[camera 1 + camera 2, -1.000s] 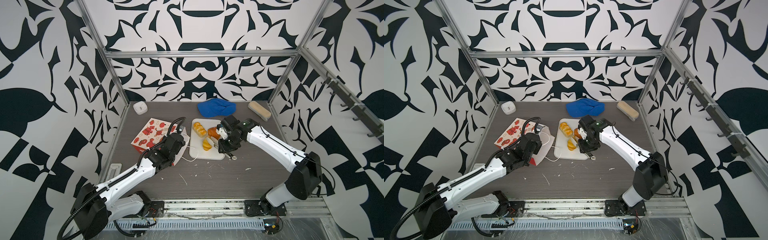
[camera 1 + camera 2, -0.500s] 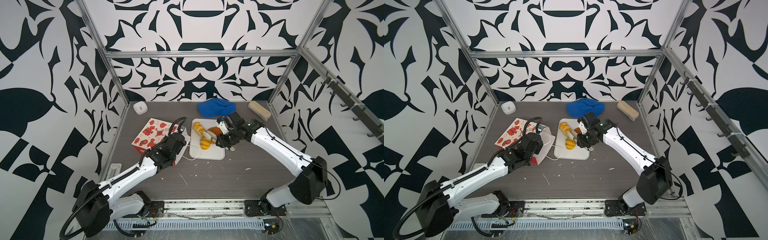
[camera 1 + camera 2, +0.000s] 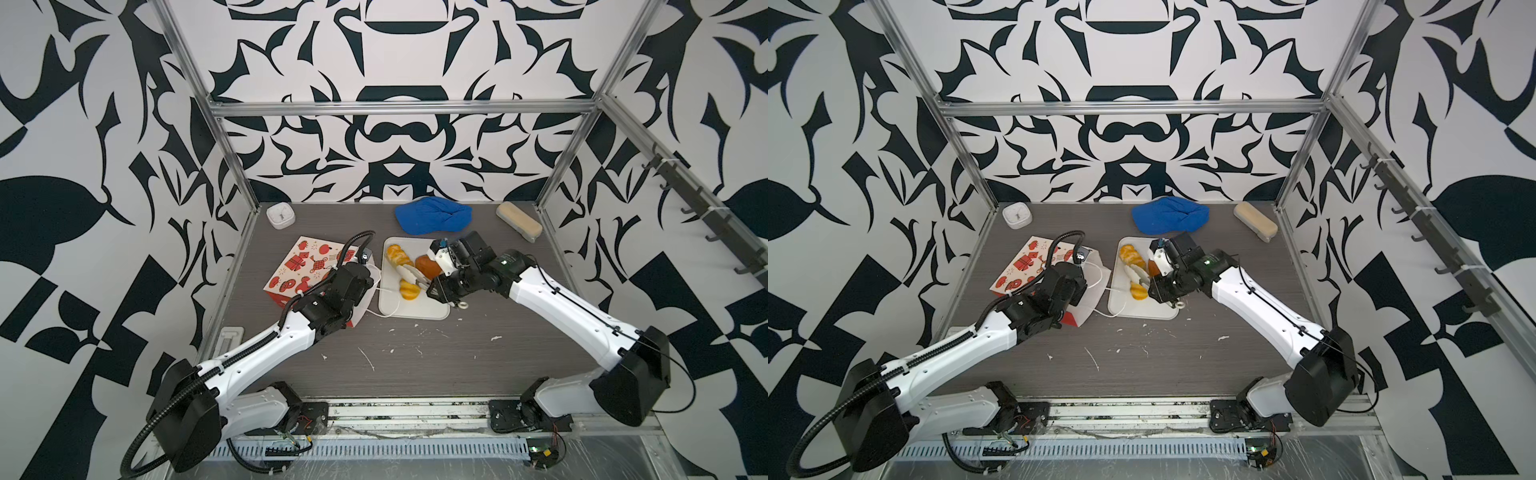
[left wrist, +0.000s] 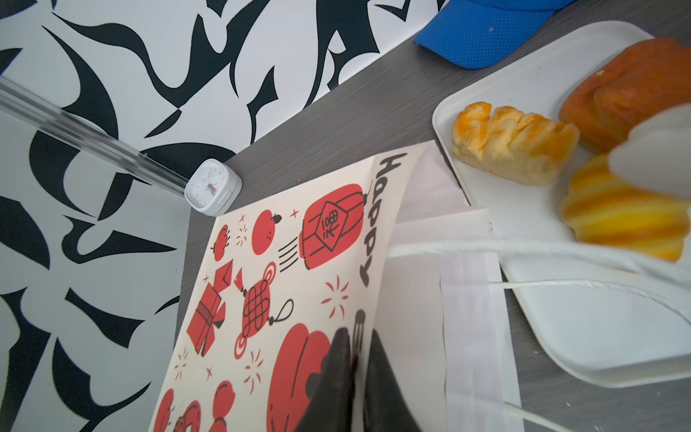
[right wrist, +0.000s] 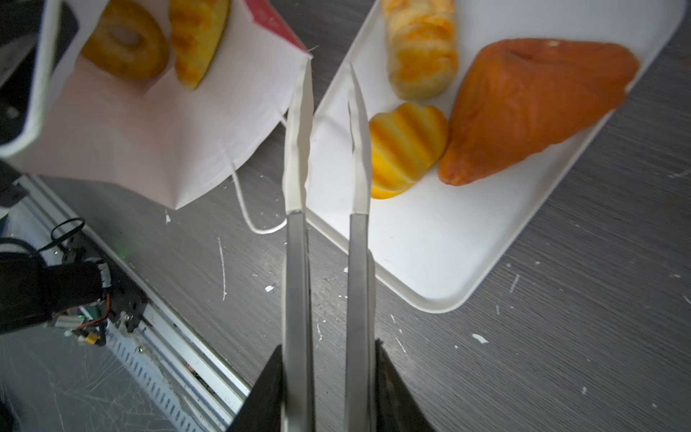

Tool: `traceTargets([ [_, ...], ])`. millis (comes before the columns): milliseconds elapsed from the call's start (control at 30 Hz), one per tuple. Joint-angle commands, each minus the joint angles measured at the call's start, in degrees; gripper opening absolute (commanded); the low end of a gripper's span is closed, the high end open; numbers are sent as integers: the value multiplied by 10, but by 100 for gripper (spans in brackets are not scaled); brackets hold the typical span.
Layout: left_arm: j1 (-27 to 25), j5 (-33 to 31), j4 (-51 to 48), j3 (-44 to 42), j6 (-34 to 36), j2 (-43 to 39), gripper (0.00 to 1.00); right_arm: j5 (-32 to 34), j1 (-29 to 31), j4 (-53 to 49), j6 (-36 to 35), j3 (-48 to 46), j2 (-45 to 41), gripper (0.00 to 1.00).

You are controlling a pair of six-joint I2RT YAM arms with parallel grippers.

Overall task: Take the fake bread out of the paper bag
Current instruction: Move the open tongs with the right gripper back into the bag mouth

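The red-and-white paper bag (image 3: 307, 270) (image 3: 1025, 266) lies on its side, mouth toward the white tray (image 3: 415, 309). My left gripper (image 4: 359, 336) is shut on the paper bag's upper wall (image 4: 280, 280), holding the mouth up. Inside, the right wrist view shows a ring doughnut (image 5: 125, 48) and a yellow croissant (image 5: 194, 37). On the tray lie a braided loaf (image 3: 398, 254) (image 5: 420, 48), another croissant (image 3: 408, 289) (image 5: 405, 147) and a brown triangular pastry (image 3: 428, 266) (image 5: 531, 108). My right gripper (image 5: 327, 349) (image 3: 440, 286) is shut on metal tongs (image 5: 295, 262). Their white tips (image 5: 299, 123) are apart and empty, over the tray's edge by the bag's mouth.
A blue cap (image 3: 432, 214), a small white clock (image 3: 280, 214) and a beige oblong block (image 3: 518, 221) sit along the back of the table. White scraps (image 3: 368, 357) litter the dark tabletop in front. The bag's cord handle (image 5: 258, 224) trails between bag and tray.
My right gripper has turned the tongs a little, still pointing left toward the bag's mouth. The left gripper and the bag have stayed put.
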Motion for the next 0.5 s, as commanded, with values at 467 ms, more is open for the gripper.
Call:
traceTargets([
  [467, 12, 77, 23, -4, -3, -36, 11, -31, 105, 214, -21, 8, 108, 36],
])
